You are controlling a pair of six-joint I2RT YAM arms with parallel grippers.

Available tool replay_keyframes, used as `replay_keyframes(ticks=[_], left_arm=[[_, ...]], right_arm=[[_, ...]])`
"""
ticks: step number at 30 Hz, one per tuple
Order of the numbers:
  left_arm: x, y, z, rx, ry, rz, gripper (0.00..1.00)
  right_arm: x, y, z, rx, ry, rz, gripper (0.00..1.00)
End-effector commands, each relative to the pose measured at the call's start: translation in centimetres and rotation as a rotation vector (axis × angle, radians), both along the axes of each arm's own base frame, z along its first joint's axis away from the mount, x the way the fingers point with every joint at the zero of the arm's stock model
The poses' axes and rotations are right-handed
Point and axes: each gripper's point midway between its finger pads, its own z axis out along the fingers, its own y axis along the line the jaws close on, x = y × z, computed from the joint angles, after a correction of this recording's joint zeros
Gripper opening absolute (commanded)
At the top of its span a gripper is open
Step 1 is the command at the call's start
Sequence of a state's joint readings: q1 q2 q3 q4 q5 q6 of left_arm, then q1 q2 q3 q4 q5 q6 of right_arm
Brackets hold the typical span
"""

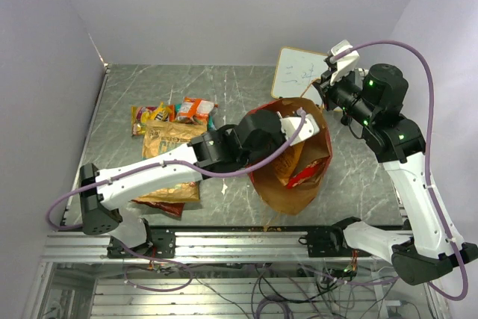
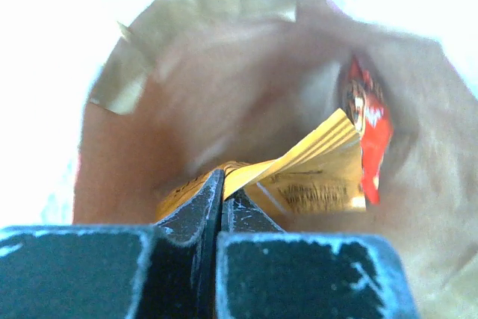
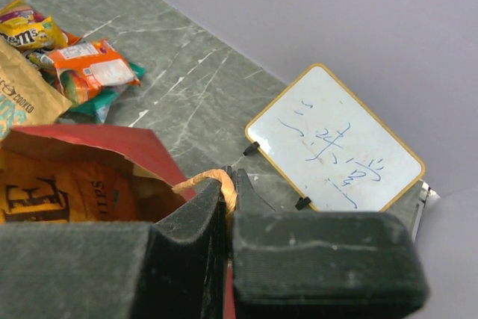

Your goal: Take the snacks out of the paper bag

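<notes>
1. Snacks: yellow packet [image 2: 314,173] and red chip bag [image 2: 370,128] sit inside the paper bag [image 1: 287,196].
2. Left gripper [image 2: 222,184], inside that bag, pinches the yellow packet.
3. Right gripper [image 3: 228,178] clamps the bag's cord handle [image 3: 196,179].

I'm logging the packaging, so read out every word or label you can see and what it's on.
"m&m's": yellow foil packet.
"COOKED": tan-brown chip bag.
"IPS", cut off: orange pack inside the red paper bag.
Blue handwriting on the framed whiteboard: illegible.
Orange-teal packet label: too small.
</notes>
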State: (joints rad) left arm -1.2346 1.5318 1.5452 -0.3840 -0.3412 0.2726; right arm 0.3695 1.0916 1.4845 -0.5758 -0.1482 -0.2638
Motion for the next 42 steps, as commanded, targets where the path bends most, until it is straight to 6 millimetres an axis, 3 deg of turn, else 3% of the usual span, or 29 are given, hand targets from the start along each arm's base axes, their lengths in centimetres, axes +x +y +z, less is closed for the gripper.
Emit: replay_keyframes(ticks=[1, 11, 15, 18, 24, 27, 31, 36, 42], left_arm=[[-0.5, 1.8, 9.8, -0.272, -0.038, 0.048, 0.07], [-1.7, 3.2, 20.5, -0.557, -0.070, 0.018, 0.07], [-2.1, 4.8, 24.2, -0.659, -0.092, 0.027, 0.07], [-1.9, 7.0, 26.4, -0.714, -0.123, 0.078, 0.07], [-1.3, 14.2, 29.6, -0.821, -0.192, 0.261, 0.07], [-1.0, 17.3, 29.1, -0.783, -0.227, 0.349, 0.07], [-0.3, 21.0, 26.1, -0.668, -0.219, 0.508, 0.07], [0.1, 24.5, 20.3, -0.449, -0.184, 0.677, 0.07], [0.0, 26.8, 12.7, -0.260, -0.131, 0.817, 0.07]], right_arm=[[0.2, -0.4, 0.9, 0.008, -0.047, -0.020, 0.00], [0.2, 0.1, 0.3, 0.026, -0.020, -0.003, 0.00], [0.2, 0.2, 0.2, 0.027, -0.020, -0.003, 0.00], [0.3, 0.2, 0.1, 0.026, -0.024, -0.002, 0.00], [0.9, 0.6, -0.4, 0.013, -0.021, 0.012, 0.00], [1.2, 0.8, -0.5, 0.004, -0.027, 0.021, 0.00], [1.7, 1.0, -0.7, -0.013, -0.030, 0.029, 0.00], [1.9, 1.4, -1.4, -0.022, -0.023, 0.049, 0.00], [2.2, 1.6, -1.8, -0.029, -0.013, 0.055, 0.00]])
